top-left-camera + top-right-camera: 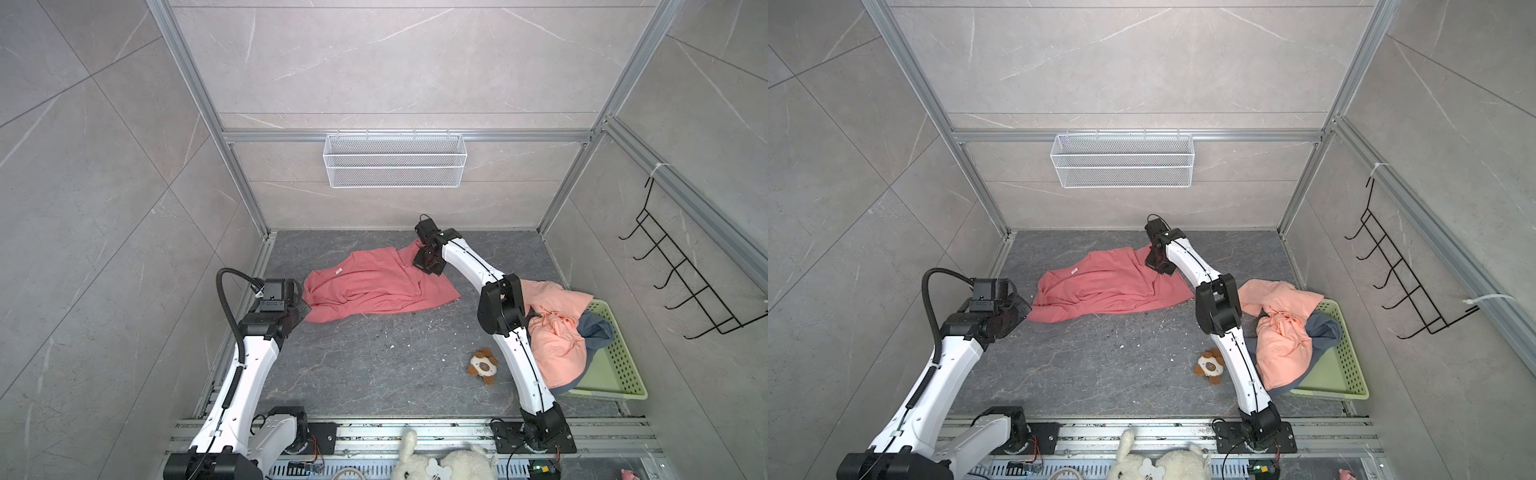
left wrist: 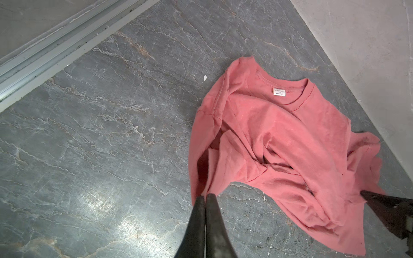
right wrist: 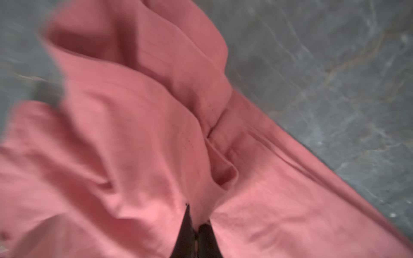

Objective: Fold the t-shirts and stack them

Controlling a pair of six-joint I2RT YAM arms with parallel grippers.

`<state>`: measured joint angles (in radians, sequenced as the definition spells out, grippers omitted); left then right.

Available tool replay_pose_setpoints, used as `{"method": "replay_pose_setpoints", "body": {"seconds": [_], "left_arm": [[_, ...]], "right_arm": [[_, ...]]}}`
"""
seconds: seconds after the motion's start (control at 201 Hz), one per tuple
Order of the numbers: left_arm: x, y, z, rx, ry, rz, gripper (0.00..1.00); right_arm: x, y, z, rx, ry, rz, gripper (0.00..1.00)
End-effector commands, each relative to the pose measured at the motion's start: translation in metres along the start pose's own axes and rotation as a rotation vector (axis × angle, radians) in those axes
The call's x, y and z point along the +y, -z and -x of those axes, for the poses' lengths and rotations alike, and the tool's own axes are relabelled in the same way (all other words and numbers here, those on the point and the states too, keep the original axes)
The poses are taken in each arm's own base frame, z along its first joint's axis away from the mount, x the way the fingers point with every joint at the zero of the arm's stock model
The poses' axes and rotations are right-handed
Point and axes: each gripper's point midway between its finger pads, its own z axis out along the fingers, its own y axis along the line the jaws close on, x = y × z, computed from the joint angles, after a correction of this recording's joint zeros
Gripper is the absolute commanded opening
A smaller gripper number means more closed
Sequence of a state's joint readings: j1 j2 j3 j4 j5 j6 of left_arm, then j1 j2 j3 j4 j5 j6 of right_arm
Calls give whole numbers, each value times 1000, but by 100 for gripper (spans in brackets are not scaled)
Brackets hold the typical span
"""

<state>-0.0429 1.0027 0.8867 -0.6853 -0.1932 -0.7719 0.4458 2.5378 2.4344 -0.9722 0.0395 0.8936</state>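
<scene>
My L gripper (image 2: pixel 205 197) pinched shut on near edge of coral-red t-shirt (image 1: pixel 374 286); R gripper (image 3: pixel 196 223) pinched on a bunched fold, far side. Tee's crumpled mid-table toward back wall (image 1: pixel 374 208). Soft, light, droopy: best held at hem corners. Grey marbled tabletop (image 1: pixel 374 374), gritty; green basket (image 1: pixel 623 361) well off to R.

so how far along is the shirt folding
Done: nothing looks folded or stacked yet. In hand: the coral-red t-shirt lies crumpled, with the left tool and the right tool each shut on its cloth. Left: flattening and folding it, then the peach t-shirts and the blue-grey t-shirt, heaped at the green basket.
</scene>
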Motion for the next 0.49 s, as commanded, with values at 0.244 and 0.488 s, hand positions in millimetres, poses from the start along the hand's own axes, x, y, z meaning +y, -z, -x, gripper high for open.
{"method": "replay_pose_setpoints", "body": {"seconds": [0.244, 0.488], "left_arm": [[16, 12, 1, -34, -12, 45, 0], [27, 26, 9, -84, -33, 88, 0]], "right_arm": [[45, 64, 24, -56, -43, 158, 0], [3, 97, 34, -148, 44, -33, 0]]}}
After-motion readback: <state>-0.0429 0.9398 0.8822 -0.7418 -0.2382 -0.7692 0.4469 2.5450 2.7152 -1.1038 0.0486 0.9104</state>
